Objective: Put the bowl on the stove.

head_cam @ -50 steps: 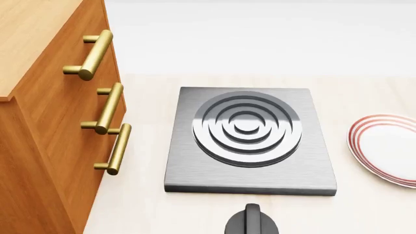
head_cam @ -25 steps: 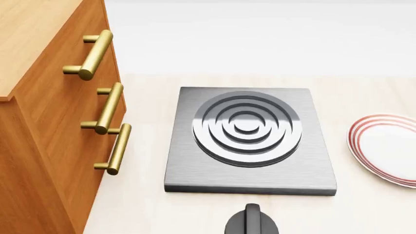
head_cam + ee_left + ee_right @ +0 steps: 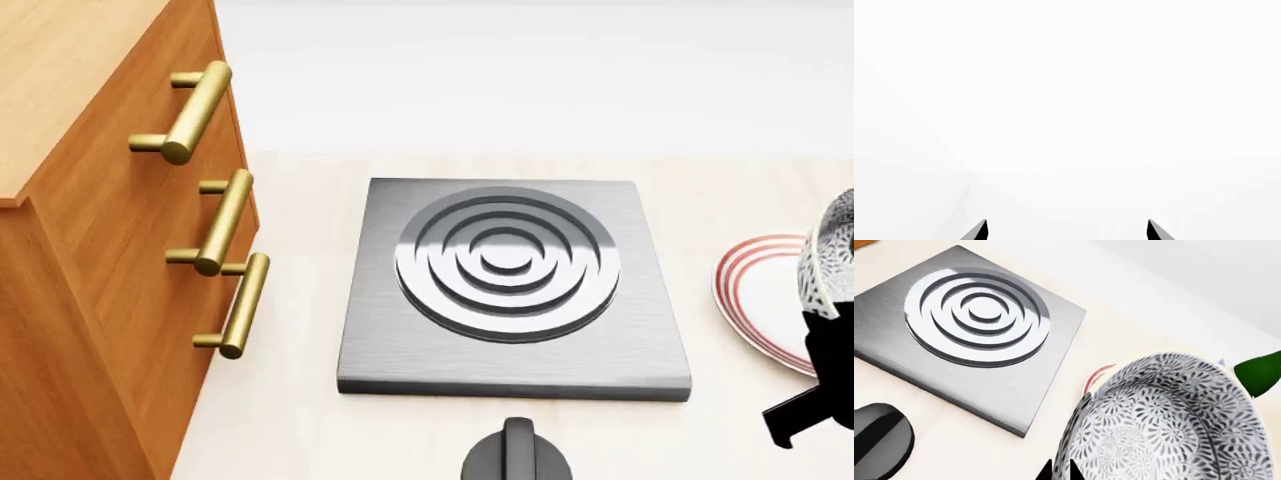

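Head view: the stove (image 3: 514, 290) lies flat on the table (image 3: 294, 420), near the middle, with the black knob (image 3: 518, 455) just in front of it at the near edge. The bowl (image 3: 830, 255) shows at the right edge of the table, raised and tilted, above the red-ringed plate (image 3: 763, 300). The right tool (image 3: 814, 395) appears as a dark shape directly below the bowl.

Right wrist view: the bowl (image 3: 1167, 420) fills the area next to the right tool (image 3: 1059, 471), whose dark fingertips (image 3: 1069, 471) sit close together at the bowl's rim. The rim appears clamped between them. The bowl is well apart from the stove (image 3: 974, 335).

Left wrist view: the left tool (image 3: 1066, 231) has its fingertips (image 3: 977, 231) spread apart, holding nothing.

A wooden cabinet (image 3: 94, 250) stands at the table's left edge.
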